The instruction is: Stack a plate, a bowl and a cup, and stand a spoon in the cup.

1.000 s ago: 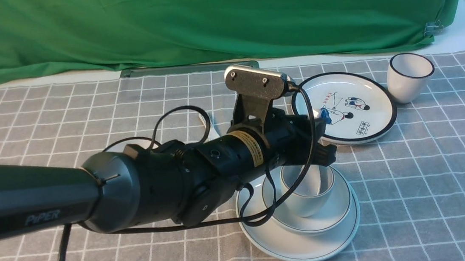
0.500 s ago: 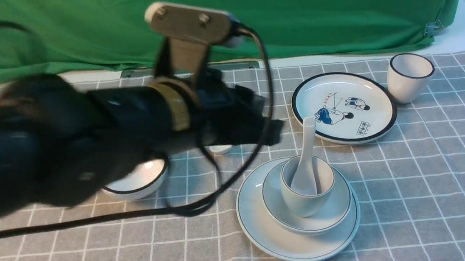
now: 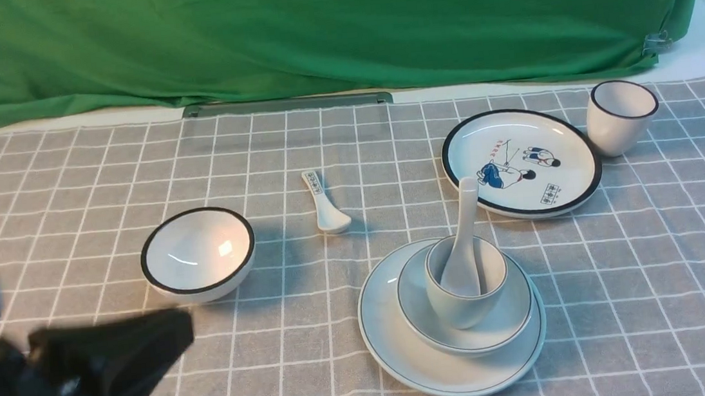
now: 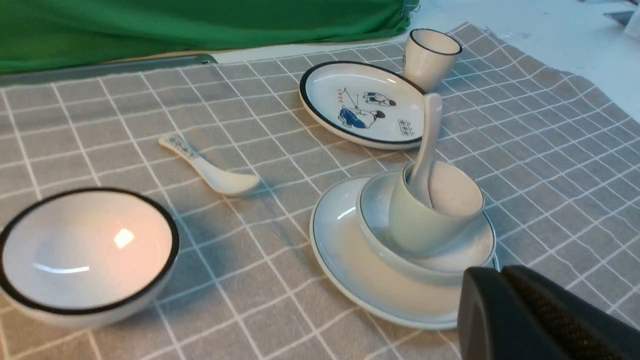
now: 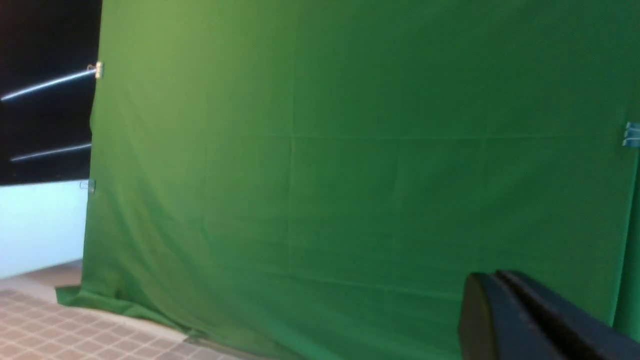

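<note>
The pale grey-white plate [image 3: 400,355] lies on the checked cloth at front centre-right. The shallow bowl [image 3: 506,319] sits on it, the plain cup [image 3: 460,307] stands in the bowl, and the white spoon [image 3: 464,232] stands in the cup with its handle leaning up and back. The stack also shows in the left wrist view: plate [image 4: 345,250], bowl [image 4: 470,250], cup [image 4: 415,225], spoon [image 4: 430,135]. My left gripper [image 3: 172,335] is shut and empty at the front left, well apart from the stack; in its wrist view [image 4: 500,272] the jaws are pressed together. My right gripper [image 5: 492,275] is shut and empty, pointing at the green curtain.
A black-rimmed white bowl [image 3: 198,253] stands at left. A small printed spoon [image 3: 326,206] lies at centre. A cartoon plate [image 3: 521,162] and a black-rimmed cup [image 3: 620,115] sit at back right. A green curtain [image 3: 310,27] hangs behind.
My left arm has let go of the spoon, risen from over the stack and pulled back to the front left corner. The spoon stays standing in the cup.
</note>
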Robot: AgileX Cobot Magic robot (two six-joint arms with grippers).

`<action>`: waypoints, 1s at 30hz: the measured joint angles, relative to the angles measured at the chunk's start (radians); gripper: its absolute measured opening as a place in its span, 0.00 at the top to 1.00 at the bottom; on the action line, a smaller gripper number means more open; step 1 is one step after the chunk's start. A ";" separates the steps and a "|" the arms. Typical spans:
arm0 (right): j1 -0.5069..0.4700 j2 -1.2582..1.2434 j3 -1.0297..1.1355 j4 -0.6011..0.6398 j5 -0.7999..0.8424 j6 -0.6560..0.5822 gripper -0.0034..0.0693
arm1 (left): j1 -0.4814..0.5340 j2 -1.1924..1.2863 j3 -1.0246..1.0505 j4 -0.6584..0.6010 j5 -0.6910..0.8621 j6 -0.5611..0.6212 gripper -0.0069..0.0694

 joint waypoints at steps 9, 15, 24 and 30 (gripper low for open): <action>0.000 0.000 0.011 -0.002 0.005 0.000 0.88 | 0.000 -0.235 0.121 -0.033 -0.053 -0.011 0.89; 0.000 0.000 0.013 -0.002 0.009 0.009 0.85 | 0.000 -0.242 0.121 -0.033 -0.056 0.005 0.89; 0.000 0.000 0.014 -0.002 0.010 0.011 0.83 | 0.000 -0.242 0.121 -0.033 -0.056 0.013 0.89; 0.000 0.000 0.014 -0.002 0.010 0.012 0.81 | 0.000 -0.244 0.121 -0.020 -0.056 0.137 0.89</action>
